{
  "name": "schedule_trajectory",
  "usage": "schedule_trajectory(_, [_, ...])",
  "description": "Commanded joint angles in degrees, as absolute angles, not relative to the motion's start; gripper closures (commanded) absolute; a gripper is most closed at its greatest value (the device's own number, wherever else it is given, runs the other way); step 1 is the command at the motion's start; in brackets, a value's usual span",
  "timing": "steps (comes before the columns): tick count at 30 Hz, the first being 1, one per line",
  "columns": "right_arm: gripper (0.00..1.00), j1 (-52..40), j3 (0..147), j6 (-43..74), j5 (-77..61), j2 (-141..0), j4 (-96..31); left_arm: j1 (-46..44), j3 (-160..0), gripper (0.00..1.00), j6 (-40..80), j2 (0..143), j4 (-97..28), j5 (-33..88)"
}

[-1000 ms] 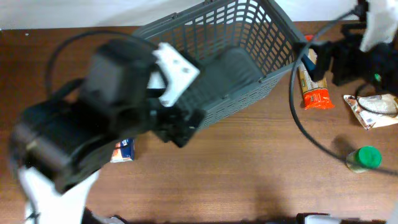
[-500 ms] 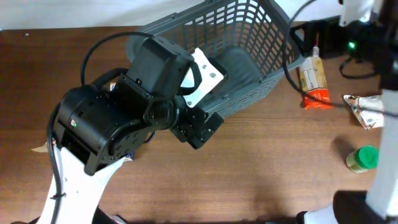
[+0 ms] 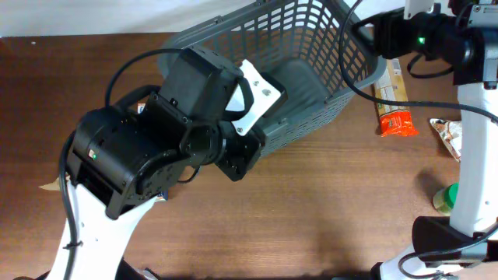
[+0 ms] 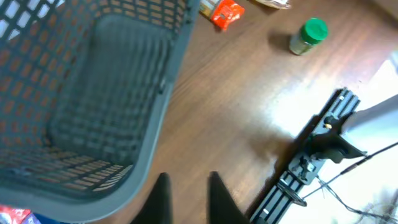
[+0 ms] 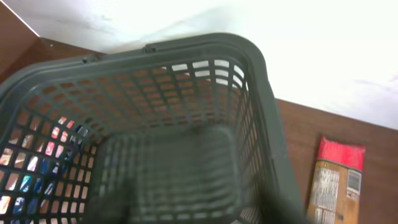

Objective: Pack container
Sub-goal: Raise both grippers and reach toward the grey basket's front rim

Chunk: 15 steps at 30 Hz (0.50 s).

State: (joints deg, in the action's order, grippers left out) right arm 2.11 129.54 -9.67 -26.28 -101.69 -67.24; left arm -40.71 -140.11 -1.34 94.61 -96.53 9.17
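Closest to me, my left hand (image 4: 189,202) hangs high over the table (image 4: 236,106). Its two fingers (image 4: 163,198) are nearly closed, with bare brown wood showing between them and nothing held. They sit just outside the near corner of the container (image 4: 158,118); whether they touch its rim I cannot tell. A corner of a blue packet (image 4: 11,216) shows at the edge of the left wrist view, beside that same near wall.

The container lies at an angle across the middle of the table, its thick dark grey rim and slotted walls in plain view and its solid bottom showing from above. My left arm covers its near left corner in the overhead view.

To my right, well apart from the container, a green-lidded bottle (image 4: 309,36) stands upright on the wood. Farther back on that side lies a silver packet (image 3: 445,132), partly hidden by my right arm. A tan and red packet (image 5: 336,180) lies flat just beside the container's right wall.

Farthest off, my right hand (image 3: 372,35) hovers at the container's far right corner, looking down into it. Its fingers are only dark blurs at the bottom of the right wrist view, so I cannot tell whether it is spread or closed.
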Motion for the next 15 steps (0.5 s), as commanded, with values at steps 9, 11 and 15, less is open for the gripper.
schedule_trajectory(9, [0.96, 2.26, 129.16, -1.96, -24.75, -101.75, -66.83, -40.88, -131.26, 0.98, 21.87, 94.08, -96.62, -4.6])
schedule_trajectory(11, [0.96, 2.11, 129.16, 0.4, -21.98, -102.04, -66.78, -40.88, -127.11, 0.98, 25.67, 94.08, -96.53, -4.56])
schedule_trajectory(15, [0.96, 1.13, 129.16, 0.71, -16.21, -102.5, -68.2, -40.88, -121.56, 0.98, 28.91, 94.08, -96.53, -4.16])
